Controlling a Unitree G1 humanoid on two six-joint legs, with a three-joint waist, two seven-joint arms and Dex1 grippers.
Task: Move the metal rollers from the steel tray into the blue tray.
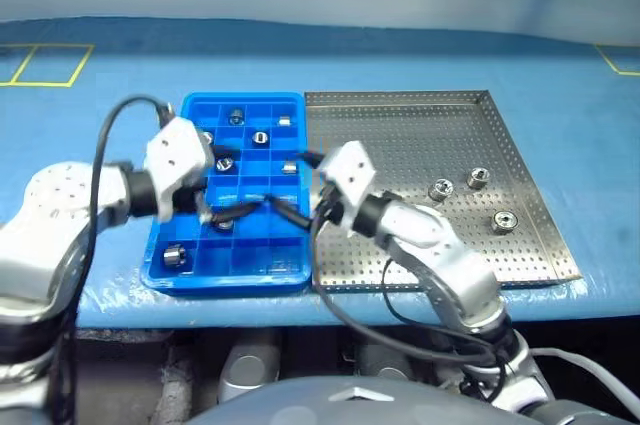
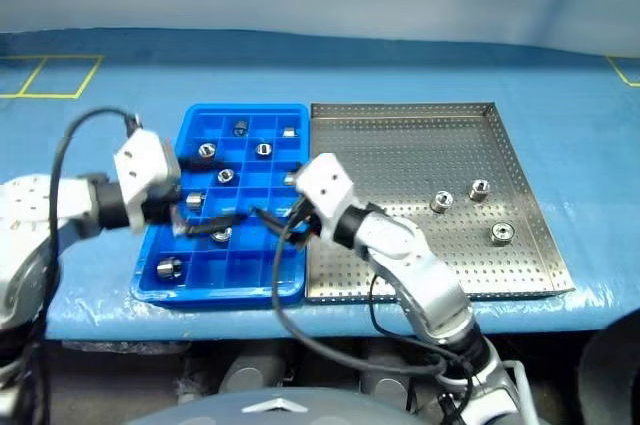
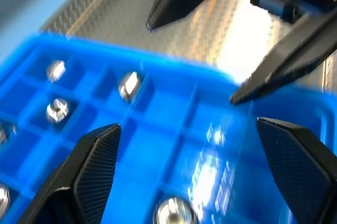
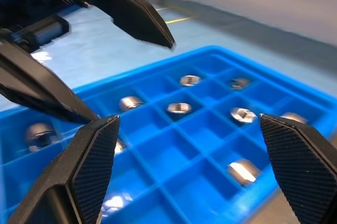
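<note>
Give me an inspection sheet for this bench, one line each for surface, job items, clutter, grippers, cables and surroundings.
Surface: table under blue covering, with yellow tape marks near its far corners.
Job items: blue tray beside steel tray, edges adjoining; three metal rollers left on the steel tray, several more in blue compartments.
Clutter: nothing seen.
Grippers: left gripper and right gripper both open and empty, above the blue tray's near half, fingertips close together.
Cables: black cable looping over the left arm, another hanging under the right arm.
Surroundings: pale wall behind the table.
</note>
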